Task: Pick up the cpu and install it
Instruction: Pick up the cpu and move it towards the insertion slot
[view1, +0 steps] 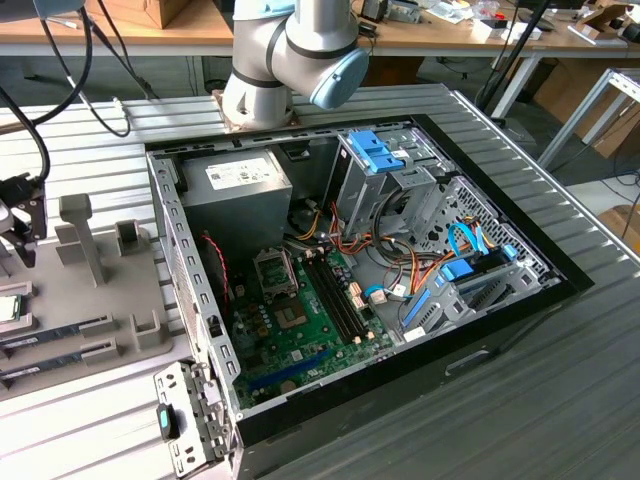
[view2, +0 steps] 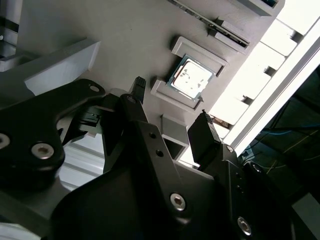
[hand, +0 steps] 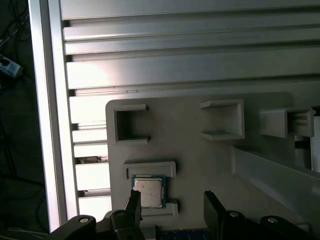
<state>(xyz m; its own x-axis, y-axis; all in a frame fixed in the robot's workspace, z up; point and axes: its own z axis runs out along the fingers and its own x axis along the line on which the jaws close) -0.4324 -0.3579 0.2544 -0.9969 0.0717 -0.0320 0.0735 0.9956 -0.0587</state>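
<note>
The cpu (hand: 148, 191), a small square chip with a silvery top and green rim, lies flat in a raised nest on the grey holder plate (hand: 200, 165). In the second wrist view the cpu (view2: 189, 77) lies a little beyond the black fingertips (view2: 137, 85). My gripper (hand: 172, 202) hovers over the plate, open, with nothing between its fingers. One finger (hand: 133, 202) stands close beside the chip. In the exterior view the gripper (view1: 22, 215) is at the far left, above the cpu (view1: 8, 308). The motherboard socket (view1: 275, 270) sits in the open computer case.
Long dark memory sticks (view1: 60, 330) lie on the holder plate (view1: 110, 290) near upright grey posts (view1: 85, 235). The open case (view1: 190, 300) holds a grey power supply (view1: 235, 190), blue drive brackets (view1: 380, 150) and loose cables. The table is ribbed aluminium (view1: 560, 200).
</note>
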